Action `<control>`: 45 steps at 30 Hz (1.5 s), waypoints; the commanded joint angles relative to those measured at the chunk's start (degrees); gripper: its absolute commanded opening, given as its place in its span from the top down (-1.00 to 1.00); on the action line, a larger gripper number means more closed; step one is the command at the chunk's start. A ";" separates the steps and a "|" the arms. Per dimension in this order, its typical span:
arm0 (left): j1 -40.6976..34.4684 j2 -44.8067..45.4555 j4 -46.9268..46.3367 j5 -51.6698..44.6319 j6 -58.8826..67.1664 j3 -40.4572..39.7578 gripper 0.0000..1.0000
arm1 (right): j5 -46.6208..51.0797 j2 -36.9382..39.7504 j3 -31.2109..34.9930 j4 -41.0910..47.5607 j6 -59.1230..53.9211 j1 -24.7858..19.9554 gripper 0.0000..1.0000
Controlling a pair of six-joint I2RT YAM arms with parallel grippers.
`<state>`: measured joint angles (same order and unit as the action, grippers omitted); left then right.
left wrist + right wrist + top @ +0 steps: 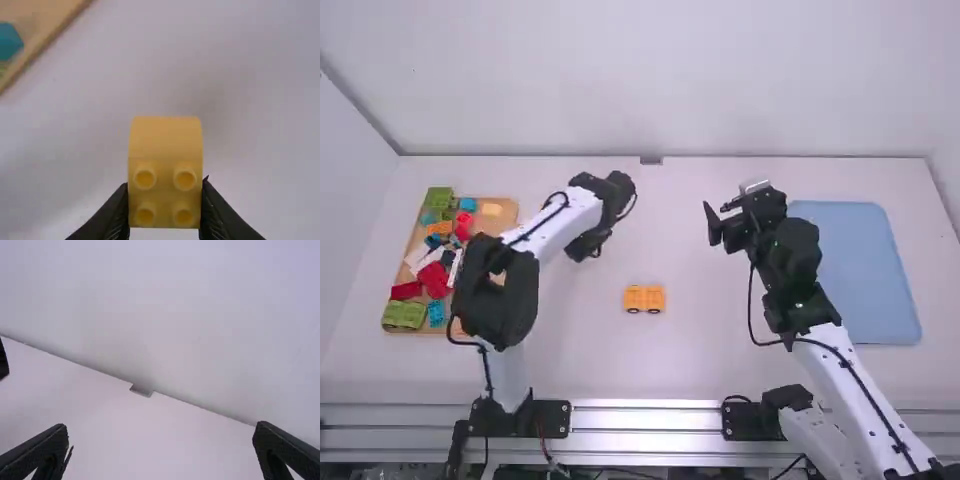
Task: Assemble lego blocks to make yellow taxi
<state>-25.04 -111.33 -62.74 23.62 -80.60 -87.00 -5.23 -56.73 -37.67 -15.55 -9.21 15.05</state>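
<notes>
Leftmost, one tray (506, 222) of mixed blocks (433, 279); then one left tool (585, 245), holding one yellow block (165, 137), four studs visible in the left wrist view; mid-surface (700, 370), one yellow two-wheeled-sided piece (644, 297); one right tool (715, 207), spread wide; one blue tray (860, 280).

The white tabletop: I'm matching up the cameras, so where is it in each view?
High view: the tabletop spans the middle, below the back wall.
Left wrist view: behind the yellow block, beside the wooden tray.
Right wrist view: lower part, below the slanting wall line.
Shared landmark, high and right wrist views: small grey tab at its back edge.
</notes>
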 commanded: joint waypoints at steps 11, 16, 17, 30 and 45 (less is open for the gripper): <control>-7.74 3.17 7.45 -3.39 -24.96 13.09 0.95 | 0.15 -0.17 -2.43 1.22 -0.09 -0.15 -0.96; -7.93 7.85 17.64 -4.94 -25.09 22.93 0.95 | 0.13 -0.17 -2.43 1.27 -0.07 -0.07 -0.97; -7.74 9.07 20.26 -5.90 -25.05 25.07 0.95 | 0.13 -0.17 -2.43 1.27 -0.04 -0.11 -0.97; -6.84 12.55 26.32 -11.02 -35.30 32.70 0.95 | -0.52 -0.17 -2.43 1.38 -0.09 2.43 -0.97; -6.47 12.48 31.10 -11.19 -40.26 35.93 0.32 | -0.55 -0.17 -2.43 1.49 -0.09 2.25 -0.97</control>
<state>-32.08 -99.63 -31.55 12.36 -119.37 -52.07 -5.76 -56.73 -37.65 -13.98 -9.39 17.34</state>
